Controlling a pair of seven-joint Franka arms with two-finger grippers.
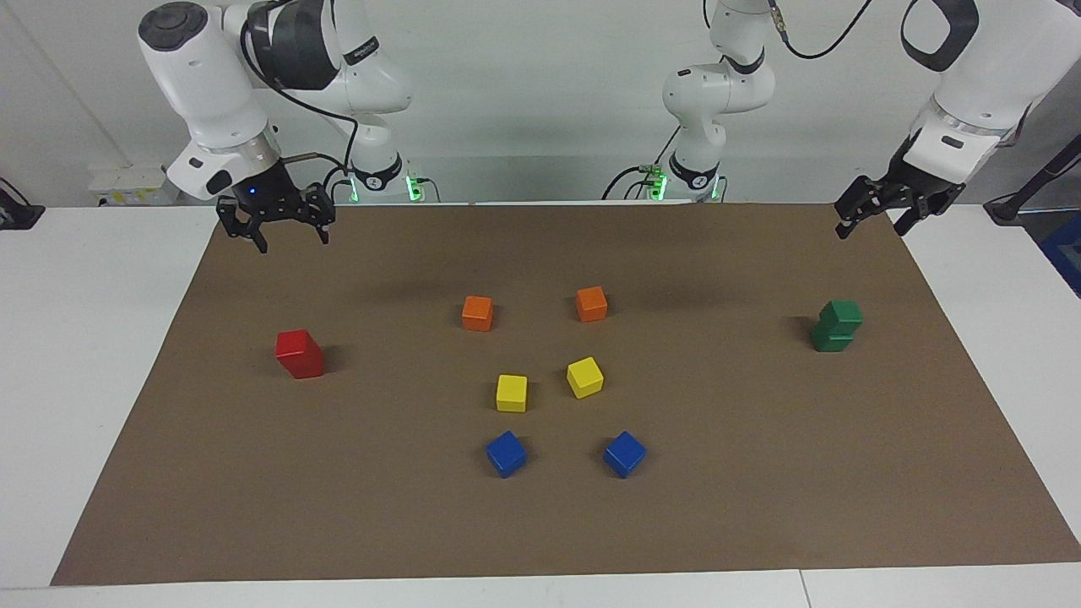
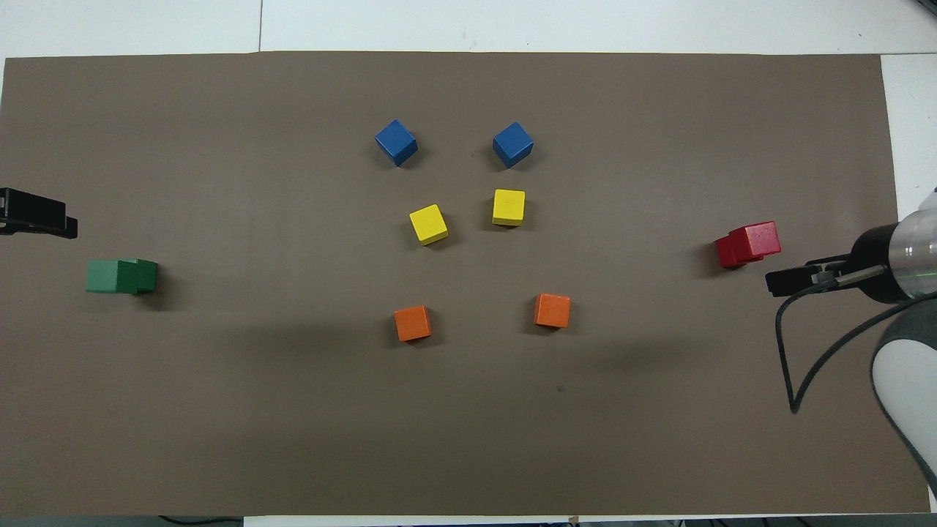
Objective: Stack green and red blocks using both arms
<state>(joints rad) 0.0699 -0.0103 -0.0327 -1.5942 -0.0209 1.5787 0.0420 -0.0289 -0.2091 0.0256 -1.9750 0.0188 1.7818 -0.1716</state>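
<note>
Covering the white tabletop [image 1: 101,355], a broad brown paper mat [image 1: 557,523] carries every block. Two white jointed arms hang raised over its corners nearest the robots: the right tool [image 1: 277,221] with fingers spread and empty over the right arm's end, the left tool [image 1: 878,209] likewise open and empty over the left arm's end. Two glossy red cubes [image 1: 299,353] sit stacked at the right arm's end, two dark green cubes [image 1: 836,325] stacked slightly askew at the left arm's end. Between them lie two orange cubes [image 1: 477,312], two yellow cubes [image 1: 511,393] and two blue cubes [image 1: 506,453]
</note>
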